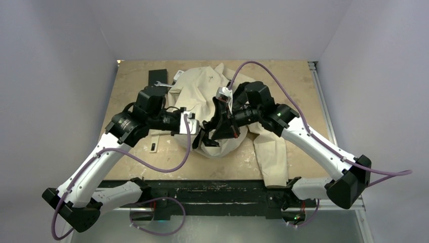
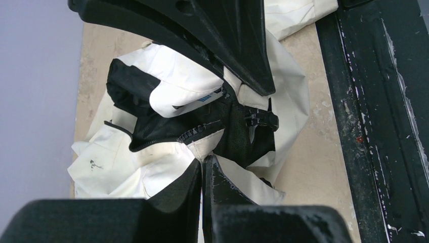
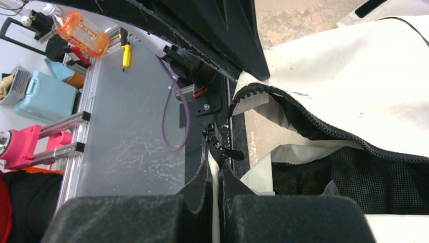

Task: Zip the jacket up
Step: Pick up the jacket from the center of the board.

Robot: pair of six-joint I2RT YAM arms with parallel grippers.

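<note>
Right, from my station I count one jacket (image 1: 200,93), cream with a black mesh lining (image 3: 374,172), bunched in the middle of the tabletop (image 1: 298,86), with one sleeve (image 1: 273,157) trailing toward the near edge. Both arms reach in over it, their tips close together above the front opening. The left end effector (image 2: 204,169) is clenched on the jacket's cream edge, right beside a run of black zipper. The right end effector (image 3: 216,174) is likewise pinched tight on the other zipper edge, with the single zipper slider (image 3: 209,135) just beyond its fingertips. One row of zipper teeth (image 3: 303,119) curves away unjoined, so the front lies open. One flat black piece (image 1: 158,77) lies on the tabletop at the far left of the jacket.
</note>
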